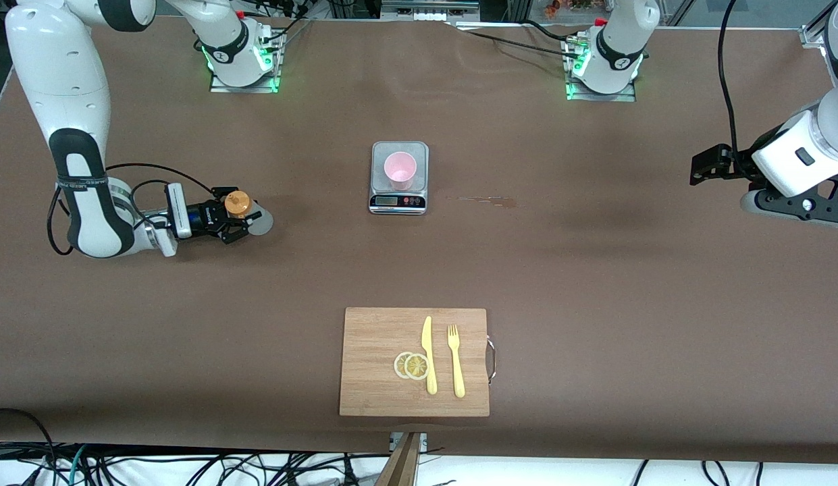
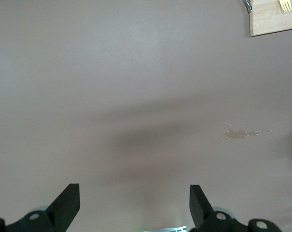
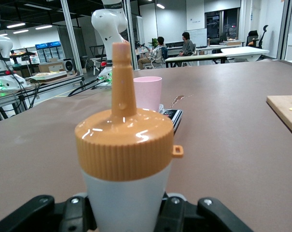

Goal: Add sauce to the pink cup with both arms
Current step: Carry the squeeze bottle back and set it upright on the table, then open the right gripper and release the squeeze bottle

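Note:
The pink cup (image 1: 400,169) stands upright on a small scale (image 1: 398,201) at the table's middle. My right gripper (image 1: 238,219) is shut on the squeeze bottle (image 1: 239,204), whitish with an orange nozzle cap, and holds it upright low at the right arm's end of the table. In the right wrist view the bottle (image 3: 124,159) fills the foreground between the fingers (image 3: 78,215), with the cup (image 3: 148,93) past it. A thin brown sauce streak (image 1: 489,200) lies on the table beside the scale. My left gripper (image 1: 703,165) is open and empty, in the air over the left arm's end.
A wooden cutting board (image 1: 371,398) with lemon slices (image 1: 412,365), a yellow knife (image 1: 429,354) and a fork (image 1: 455,360) lies nearer the front camera than the scale. The left wrist view shows the sauce streak (image 2: 240,134) and the board's corner (image 2: 273,24).

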`<state>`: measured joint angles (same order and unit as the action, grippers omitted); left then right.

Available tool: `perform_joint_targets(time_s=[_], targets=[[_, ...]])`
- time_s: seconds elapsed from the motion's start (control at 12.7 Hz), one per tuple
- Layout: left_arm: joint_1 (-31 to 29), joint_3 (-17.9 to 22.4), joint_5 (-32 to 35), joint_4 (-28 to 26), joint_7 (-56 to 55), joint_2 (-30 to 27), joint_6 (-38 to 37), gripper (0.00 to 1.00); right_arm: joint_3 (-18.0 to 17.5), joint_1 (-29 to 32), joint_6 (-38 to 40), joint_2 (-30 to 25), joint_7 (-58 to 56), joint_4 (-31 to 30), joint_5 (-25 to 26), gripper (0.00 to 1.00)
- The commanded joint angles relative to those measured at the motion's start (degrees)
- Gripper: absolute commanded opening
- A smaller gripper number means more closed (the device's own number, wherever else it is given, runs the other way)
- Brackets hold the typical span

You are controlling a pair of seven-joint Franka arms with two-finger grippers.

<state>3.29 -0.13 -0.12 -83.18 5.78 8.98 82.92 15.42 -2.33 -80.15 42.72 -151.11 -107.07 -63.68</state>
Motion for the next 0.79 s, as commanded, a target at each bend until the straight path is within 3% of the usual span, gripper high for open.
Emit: perform_joint_targets(time_s=[0.0,0.16,0.24,0.32,0.47,0.71], targets=[[-0.1,0.0,0.6,1.9,0.6,1.1,-1.0,1.00,-0.7,0.5,1.1,2.0,-1.0,0.8,-3.3,0.27],[-0.3,0.0,0.6,1.9,0.6,1.1,-1.0,1.00,-1.5,0.5,0.9,2.7,-1.0,1.0,-5.4,0.29],[-0.3,0.0,0.6,1.9,0.6,1.1,-1.0,1.00,-1.5,0.5,1.0,2.8,-1.0,1.2,-5.5,0.70],[-0.4,0.0,0.6,1.9,0.6,1.3,-1.0,1.00,-1.5,0.5,1.0,2.8,-1.0,1.3,-5.6,1.00],[-0.3,0.0,0.7,2.0,0.6,1.5,-1.0,1.00,-1.0,0.5,1.6,2.5,-0.4,3.5,-4.9,1.00],[-0.3,0.0,0.6,3.6,0.6,2.1,-1.0,1.00,1.0,0.5,1.7,1.1,2.0,7.8,0.1,1.00]])
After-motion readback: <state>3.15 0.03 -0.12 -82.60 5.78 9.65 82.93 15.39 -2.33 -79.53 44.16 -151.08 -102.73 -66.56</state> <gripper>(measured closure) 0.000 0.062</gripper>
